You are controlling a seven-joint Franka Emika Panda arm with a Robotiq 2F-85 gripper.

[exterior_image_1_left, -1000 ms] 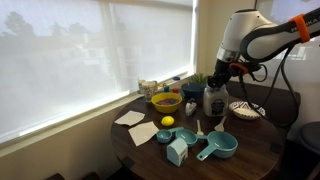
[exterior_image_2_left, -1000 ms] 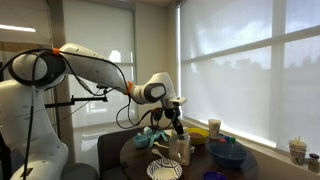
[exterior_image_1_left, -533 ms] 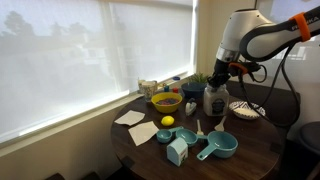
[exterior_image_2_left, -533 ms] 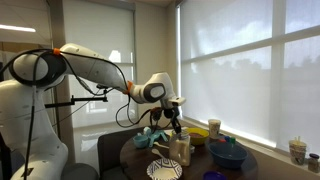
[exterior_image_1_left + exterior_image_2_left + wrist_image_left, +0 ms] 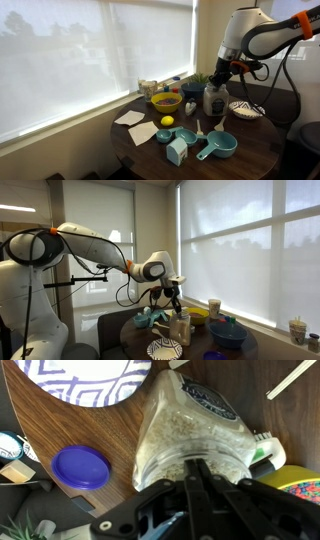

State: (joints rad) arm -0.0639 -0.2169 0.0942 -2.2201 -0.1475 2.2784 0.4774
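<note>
A clear plastic jar (image 5: pixel 190 430) with pale grainy contents and no lid stands on the round wooden table (image 5: pixel 120 435). It shows in both exterior views (image 5: pixel 214 100) (image 5: pixel 183 328). My gripper (image 5: pixel 196 472) is down at the jar's open mouth, its two black fingers closed on what is most likely the rim. In both exterior views the gripper (image 5: pixel 221 76) (image 5: pixel 176 306) points down over the jar's top.
A blue-patterned plate (image 5: pixel 90 378) and a purple lid (image 5: pixel 80 467) lie beside the jar. A yellow bowl (image 5: pixel 166 101), a lemon (image 5: pixel 167 121), teal measuring cups (image 5: pixel 222 146), napkins (image 5: pixel 130 118) and a blue bowl (image 5: pixel 226 333) crowd the table. Window blinds run along the table.
The arm has shifted very slightly. The gripper has just closed at the jar and nothing on the table has moved.
</note>
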